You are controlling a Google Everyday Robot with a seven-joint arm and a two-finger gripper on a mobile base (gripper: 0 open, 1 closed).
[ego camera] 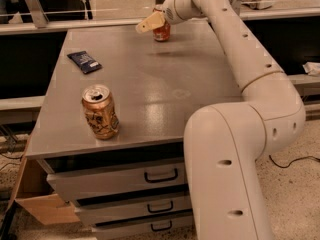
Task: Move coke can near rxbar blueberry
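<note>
Pincer [150, 23] at the coke can [162, 32] on the far side of the desk [165, 94]
The coke can stands upright by the far edge with the pincer against its upper left; the rxbar blueberry [84, 61] lies flat well apart, near the left edge; a gold-brown can [100, 112] stands at the front left, above the drawers [115, 179]

Gold can [100, 112] on table [200, 79], well apart from gripper [150, 22].
</note>
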